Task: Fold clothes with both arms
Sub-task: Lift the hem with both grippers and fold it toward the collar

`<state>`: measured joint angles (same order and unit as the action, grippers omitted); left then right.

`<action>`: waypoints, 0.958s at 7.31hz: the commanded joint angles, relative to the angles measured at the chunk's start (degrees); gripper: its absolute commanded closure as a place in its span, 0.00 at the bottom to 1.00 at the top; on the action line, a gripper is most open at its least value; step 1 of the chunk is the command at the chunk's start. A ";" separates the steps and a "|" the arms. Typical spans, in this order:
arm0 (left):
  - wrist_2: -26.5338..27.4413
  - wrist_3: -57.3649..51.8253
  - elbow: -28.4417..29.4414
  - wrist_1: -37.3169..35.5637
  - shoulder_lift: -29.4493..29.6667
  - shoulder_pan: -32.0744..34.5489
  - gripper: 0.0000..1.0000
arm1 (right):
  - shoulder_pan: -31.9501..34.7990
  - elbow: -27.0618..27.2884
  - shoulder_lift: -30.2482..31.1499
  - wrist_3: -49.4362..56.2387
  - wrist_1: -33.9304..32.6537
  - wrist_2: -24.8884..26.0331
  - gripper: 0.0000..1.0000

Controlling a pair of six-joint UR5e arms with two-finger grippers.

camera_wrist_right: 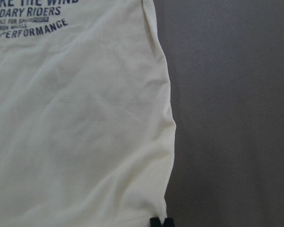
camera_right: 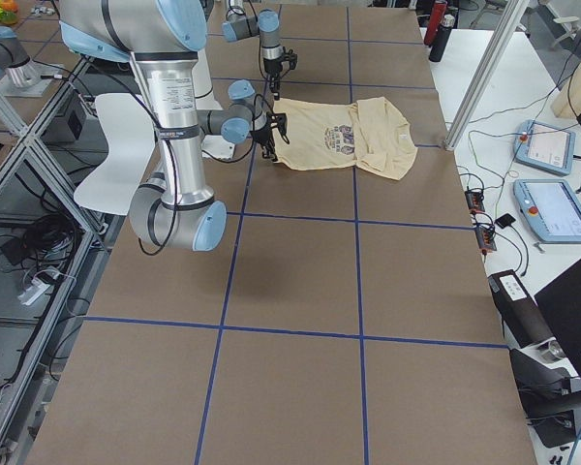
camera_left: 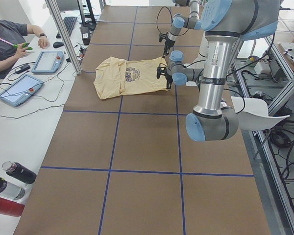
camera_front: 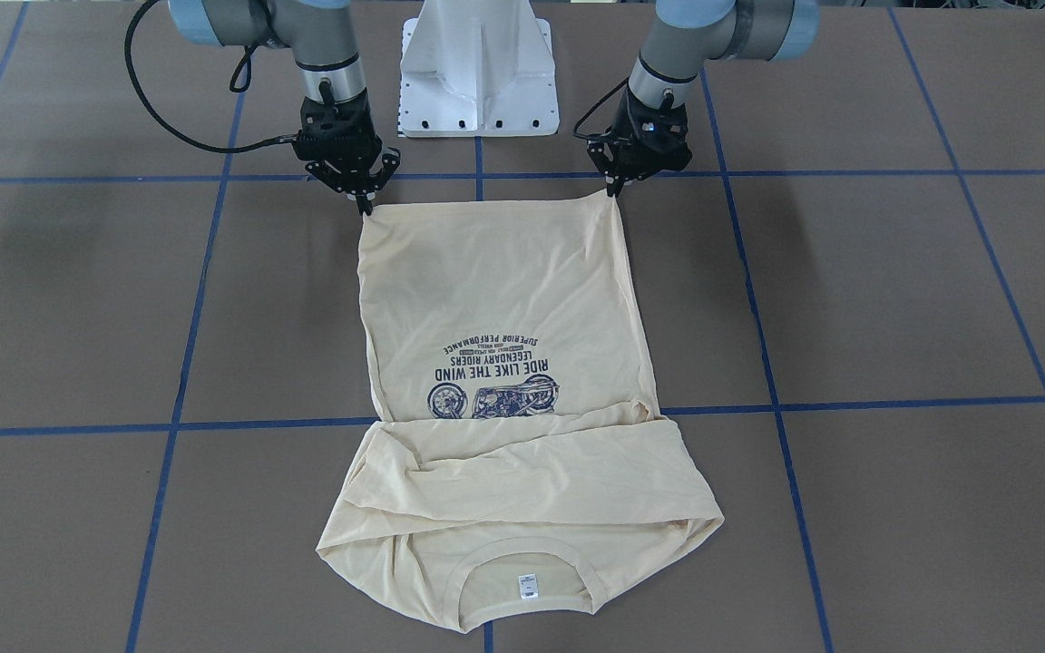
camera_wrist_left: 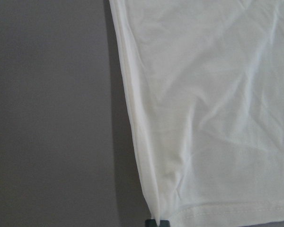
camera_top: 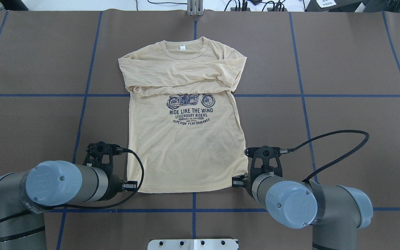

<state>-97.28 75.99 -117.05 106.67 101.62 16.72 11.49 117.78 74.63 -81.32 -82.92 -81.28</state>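
Pinching both hem corners of the cream long-sleeved T-shirt [camera_top: 186, 156], flat and print-up mid table [camera_top: 342, 114], sleeves crossed over chest: left gripper [camera_front: 616, 190] clamped on one corner, right gripper [camera_front: 365, 206] on the other. Lift together, level, hem taut. Carry toward collar without dragging sleeves.

This is a robotics lab. A broad brown table [camera_left: 147, 147] gridded with blue tape [camera_top: 172, 210] has a white pedestal [camera_front: 477, 82] at one long edge, and a left arm [camera_left: 215, 73] and a right arm [camera_right: 169, 126] of industrial make reach over it. Along the table's opposite edge runs a white bench [camera_left: 10, 127] with teach pendants [camera_left: 20, 89], a keyboard [camera_left: 68, 24] and a seated person [camera_left: 10, 39], and aluminium frame posts [camera_left: 63, 36] stand between table and bench.
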 commanded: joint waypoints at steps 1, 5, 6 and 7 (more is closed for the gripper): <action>-1.85 -0.14 -4.83 -0.24 -1.15 0.24 1.00 | 2.91 8.13 1.91 0.20 -2.14 -7.27 1.00; -5.45 0.74 -28.87 -10.46 -8.19 -8.86 1.00 | -7.51 28.29 6.94 -0.24 -16.39 -12.59 1.00; -5.64 0.74 -32.42 -13.30 -8.19 -10.82 1.00 | -8.66 28.30 6.85 -0.41 -16.31 -11.45 1.00; -5.55 0.74 -32.02 -13.50 -8.02 -11.01 1.00 | -8.50 28.12 6.85 -0.50 -16.48 -9.88 1.00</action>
<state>-102.64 76.66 -147.00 95.17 93.54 7.13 3.81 145.61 81.44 -81.67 -98.97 -92.70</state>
